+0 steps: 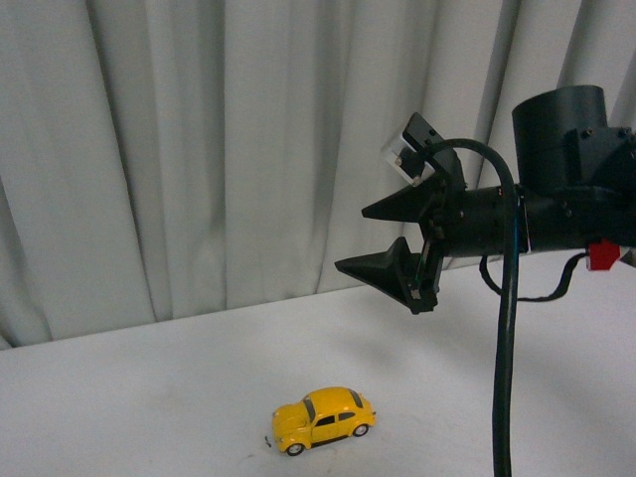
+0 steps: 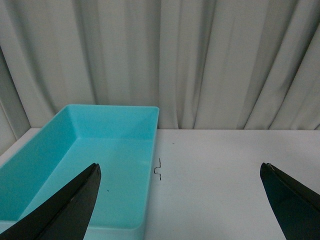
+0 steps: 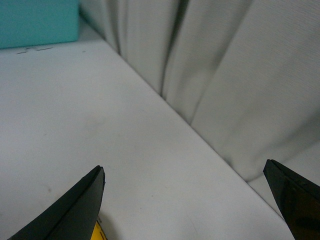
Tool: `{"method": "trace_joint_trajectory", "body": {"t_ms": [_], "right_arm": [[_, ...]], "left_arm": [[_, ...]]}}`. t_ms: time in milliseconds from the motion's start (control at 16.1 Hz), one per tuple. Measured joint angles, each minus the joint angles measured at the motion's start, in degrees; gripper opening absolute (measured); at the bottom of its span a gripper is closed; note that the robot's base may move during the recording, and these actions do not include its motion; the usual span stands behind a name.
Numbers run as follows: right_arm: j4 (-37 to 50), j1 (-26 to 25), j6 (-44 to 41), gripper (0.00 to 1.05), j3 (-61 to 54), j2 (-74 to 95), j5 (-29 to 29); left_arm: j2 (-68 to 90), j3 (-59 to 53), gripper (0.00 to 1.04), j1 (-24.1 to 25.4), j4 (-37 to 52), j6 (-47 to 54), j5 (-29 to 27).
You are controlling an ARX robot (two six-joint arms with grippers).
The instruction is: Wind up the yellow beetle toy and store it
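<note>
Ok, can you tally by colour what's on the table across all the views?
Yellow: 1, the yellow beetle toy
Turquoise: 1, the bin
Dark: 1, a small bent squiggle beside the bin; I can't tell if it's wire or a mark
Total: 3

The toy car sits on the table, at 6 o'clock in the front view. The right gripper hangs in the air at 1 o'clock from it. The curtain hangs behind the table, at 12 o'clock. A bin rests on the table, close before the curtain.
</note>
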Motion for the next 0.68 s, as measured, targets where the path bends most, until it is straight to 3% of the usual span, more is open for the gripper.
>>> {"method": "trace_joint_trajectory", "body": {"t_ms": [124, 310, 497, 683], "right_arm": [[-18.21, 0.09, -13.00, 0.98, 7.85, 2.62, -3.87], [-44.87, 0.94, -34.47, 0.98, 16.37, 9.01, -2.23], [-60.81, 2.12, -52.35, 0.98, 23.23, 14.56, 3.65], [-66.58, 2.86, -59.17, 0.98, 30.29, 20.39, 7.39]], "left_arm": [[0.00, 0.00, 0.98, 0.00, 0.00, 0.00, 0.00], [0.00, 0.00, 0.98, 0.00, 0.00, 0.00, 0.00], [0.00, 0.00, 0.98, 0.00, 0.00, 0.00, 0.00], [0.00, 0.00, 0.98, 0.00, -0.02, 0.00, 0.00]]}}
